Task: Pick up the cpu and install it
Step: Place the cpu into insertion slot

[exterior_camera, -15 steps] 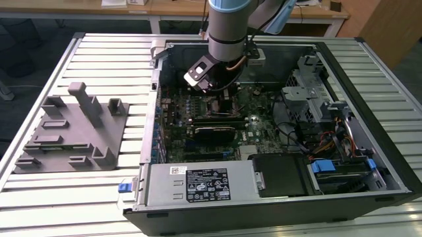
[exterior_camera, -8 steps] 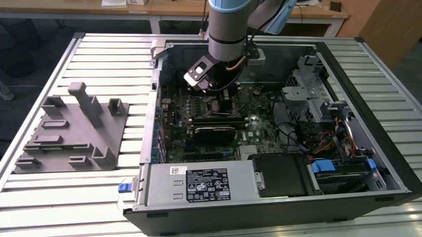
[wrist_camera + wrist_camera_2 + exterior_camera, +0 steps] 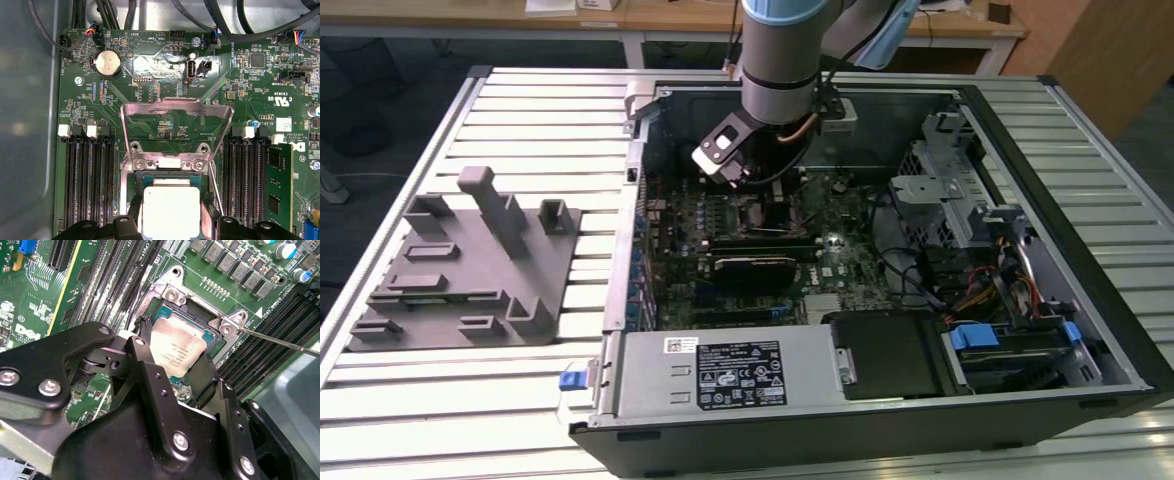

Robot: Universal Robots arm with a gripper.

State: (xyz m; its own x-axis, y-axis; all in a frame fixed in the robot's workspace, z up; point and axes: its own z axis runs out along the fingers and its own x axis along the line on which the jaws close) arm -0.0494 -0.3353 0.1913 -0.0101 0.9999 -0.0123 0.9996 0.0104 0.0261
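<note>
My gripper (image 3: 172, 352) clamps the cpu (image 3: 177, 342) by its edges, right over the socket frame (image 3: 170, 290) below; seating it well, I judge, demands a level, square chip.

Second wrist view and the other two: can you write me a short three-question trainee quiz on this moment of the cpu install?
1. Fill in: in the exterior view, the grey plastic block lies on the computer case's ____ side.
2. The hand has its fingers: A) on either side of the cpu; B) over the grey plastic block; C) outside the computer case.
3. True or false: the metal load plate is closed over the cpu.
Key: 1 the exterior view's left; 2 A; 3 false, it is flipped open.
</note>
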